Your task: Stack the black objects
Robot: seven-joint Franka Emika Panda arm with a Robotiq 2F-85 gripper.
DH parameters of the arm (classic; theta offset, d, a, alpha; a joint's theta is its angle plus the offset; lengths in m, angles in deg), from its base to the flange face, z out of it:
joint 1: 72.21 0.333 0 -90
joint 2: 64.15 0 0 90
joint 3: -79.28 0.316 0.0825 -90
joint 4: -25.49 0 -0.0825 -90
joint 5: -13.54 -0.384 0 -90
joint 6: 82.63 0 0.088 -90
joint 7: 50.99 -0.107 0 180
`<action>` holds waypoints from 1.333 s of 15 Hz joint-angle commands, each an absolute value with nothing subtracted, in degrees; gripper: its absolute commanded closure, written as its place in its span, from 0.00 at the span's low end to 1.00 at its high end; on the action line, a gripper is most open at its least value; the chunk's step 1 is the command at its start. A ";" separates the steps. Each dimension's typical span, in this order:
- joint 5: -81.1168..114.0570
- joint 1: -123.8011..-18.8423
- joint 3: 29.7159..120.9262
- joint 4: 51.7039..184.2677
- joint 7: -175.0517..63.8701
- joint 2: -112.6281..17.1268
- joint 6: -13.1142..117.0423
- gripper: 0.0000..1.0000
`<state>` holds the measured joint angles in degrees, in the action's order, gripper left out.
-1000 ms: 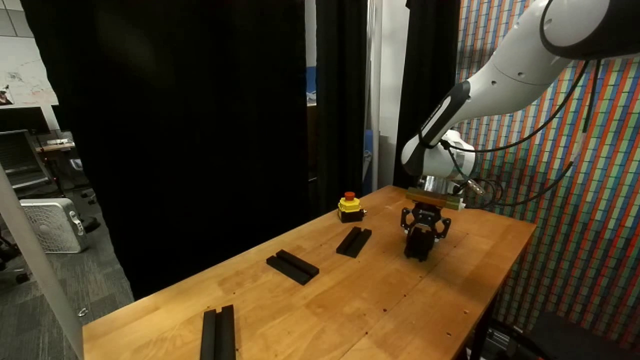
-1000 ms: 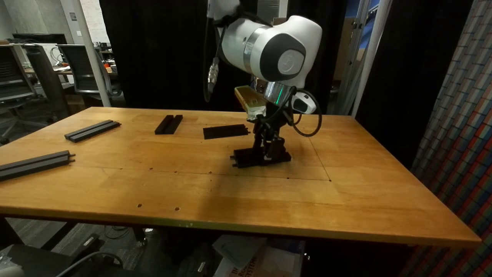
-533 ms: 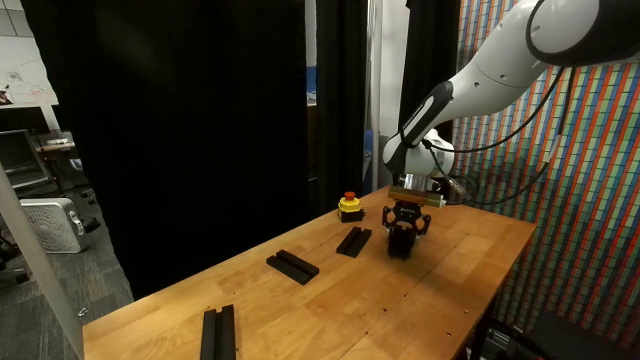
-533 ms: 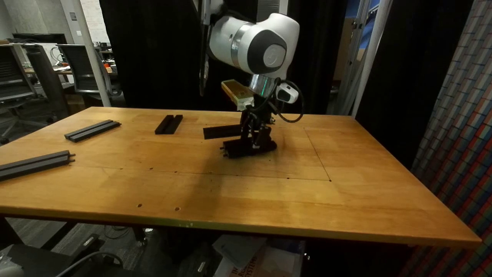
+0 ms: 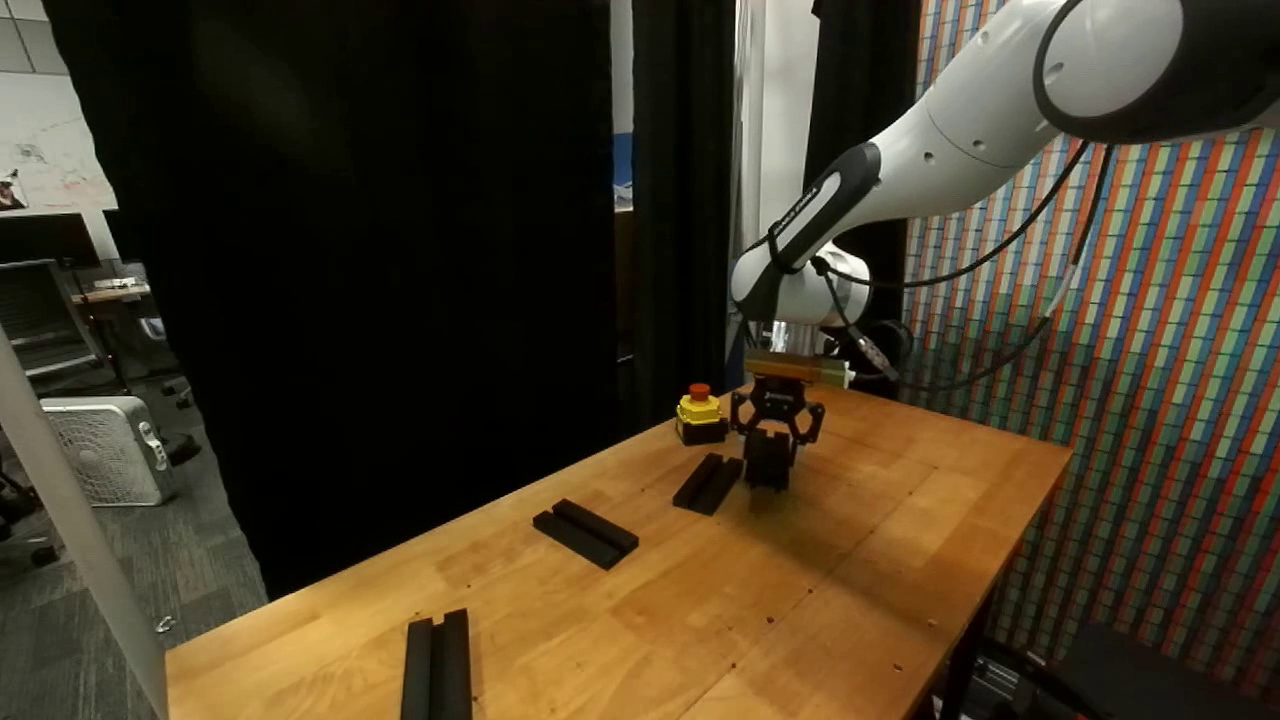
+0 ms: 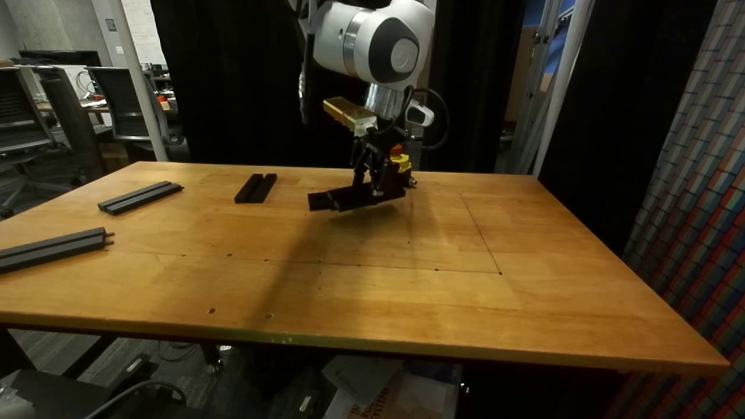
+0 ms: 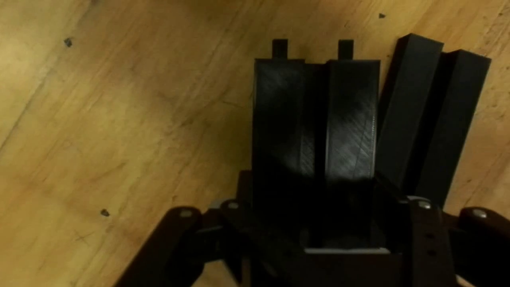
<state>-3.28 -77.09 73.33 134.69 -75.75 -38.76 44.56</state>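
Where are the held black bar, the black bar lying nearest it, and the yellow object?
Held black bar (image 7: 314, 143): in the wrist view, on its middle groove.
Nearest lying black bar (image 5: 708, 485): in an exterior view, on its groove.
Yellow object (image 5: 699, 411): in an exterior view, on its yellow body.

Lt-brn wood table (image 6: 524, 308) w/ small dk holes fills lower part of frame in both ext. views. Tall blk curtains (image 5: 350, 280) hang behind it; multicol. tile-pattern wall (image 5: 1100, 430) at R side, also in both. In an ext. view, upper L: whiteboard (image 5: 60, 130) w/ faint marks, dk monitor (image 5: 45, 240) below; farther down at L, white box fan (image 5: 105, 450) on gray carpet (image 5: 200, 540), pale pole (image 5: 72, 520) slanting near it. In an ext. view, upper L: mesh-back office chairs (image 6: 113, 105), gray wall (image 6: 46, 26); bottom ctr.: papers (image 6: 422, 393) w/ printed lettering below table edge. Bkgd. light dim, wood warmer & brighter.
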 commanded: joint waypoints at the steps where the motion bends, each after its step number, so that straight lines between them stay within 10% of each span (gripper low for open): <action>1: -4.38 -77.12 74.54 127.57 -75.43 -35.06 40.08 0.54; 20: -11.20 -74.70 75.87 122.91 -87.22 -30.07 41.62 0.54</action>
